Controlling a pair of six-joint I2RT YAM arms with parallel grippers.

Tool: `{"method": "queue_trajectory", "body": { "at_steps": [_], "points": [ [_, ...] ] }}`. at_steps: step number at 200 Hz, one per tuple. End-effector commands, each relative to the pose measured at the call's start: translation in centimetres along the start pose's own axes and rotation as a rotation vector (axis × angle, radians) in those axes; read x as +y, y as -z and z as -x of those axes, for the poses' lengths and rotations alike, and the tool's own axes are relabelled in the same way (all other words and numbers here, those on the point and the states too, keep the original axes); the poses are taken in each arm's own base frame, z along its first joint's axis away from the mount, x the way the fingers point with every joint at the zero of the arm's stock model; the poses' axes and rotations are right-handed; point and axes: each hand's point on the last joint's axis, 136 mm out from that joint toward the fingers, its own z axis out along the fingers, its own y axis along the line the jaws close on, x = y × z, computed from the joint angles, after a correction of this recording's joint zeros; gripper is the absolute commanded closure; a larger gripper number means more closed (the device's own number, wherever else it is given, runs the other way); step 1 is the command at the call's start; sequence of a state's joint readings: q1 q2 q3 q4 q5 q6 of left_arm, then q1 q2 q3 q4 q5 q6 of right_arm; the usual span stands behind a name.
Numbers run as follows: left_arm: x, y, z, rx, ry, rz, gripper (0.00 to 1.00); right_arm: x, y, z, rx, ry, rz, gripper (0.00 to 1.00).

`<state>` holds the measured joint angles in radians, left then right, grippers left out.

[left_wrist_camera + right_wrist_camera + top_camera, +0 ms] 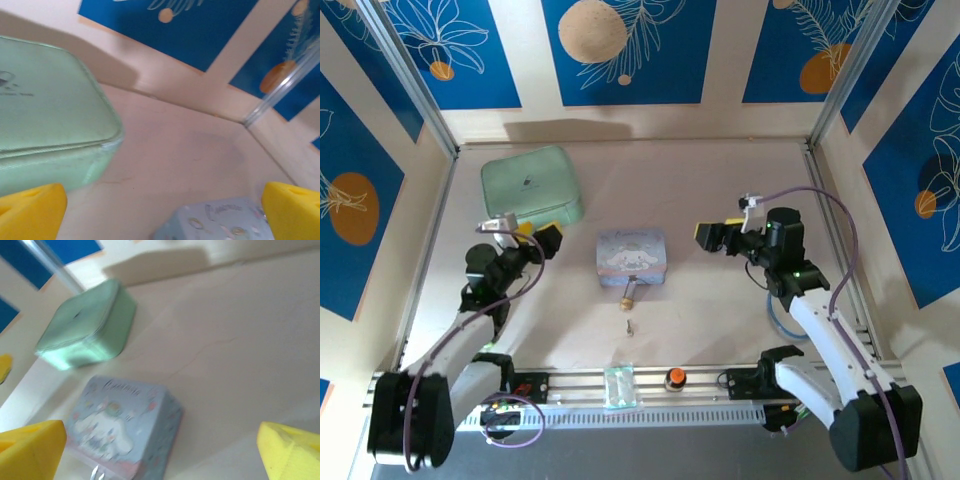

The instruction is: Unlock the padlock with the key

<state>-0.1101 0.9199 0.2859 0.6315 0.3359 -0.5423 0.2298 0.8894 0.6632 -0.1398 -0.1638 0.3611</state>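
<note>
The padlock [631,293] lies on the table [720,310] against the near edge of the pale blue box [631,256], with the key [629,327] just nearer the arms and apart from it. Both lie between and below the two grippers, touching neither. The left gripper [538,240] hangs left of the box and the right gripper [718,232] to its right, each with its yellow-tipped jaws spread wide around nothing. The cursive script on the box lid and the small dark print on the green case [530,187] are too blurred to read.
</note>
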Motion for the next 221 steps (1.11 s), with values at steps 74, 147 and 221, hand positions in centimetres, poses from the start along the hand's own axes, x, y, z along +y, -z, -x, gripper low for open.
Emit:
{"method": "queue_trajectory", "body": {
  "at_steps": [74, 147, 221],
  "points": [
    [-3.0, 3.4, -10.9, 0.493, 0.067, 0.096, 0.01, 10.1, -1.4, -17.0, 0.578, 0.065, 0.021, 0.23],
    [-3.7, 4.1, -13.8, 0.562, 0.08, 0.1, 0.01, 14.2, -4.2, -24.1, 0.785, 0.095, 0.057, 0.5],
    [-3.1, 3.6, -14.2, 0.562, 0.084, 0.123, 0.01, 13.7, -6.4, -27.1, 0.853, 0.18, -0.047, 0.57]
  ]
}}
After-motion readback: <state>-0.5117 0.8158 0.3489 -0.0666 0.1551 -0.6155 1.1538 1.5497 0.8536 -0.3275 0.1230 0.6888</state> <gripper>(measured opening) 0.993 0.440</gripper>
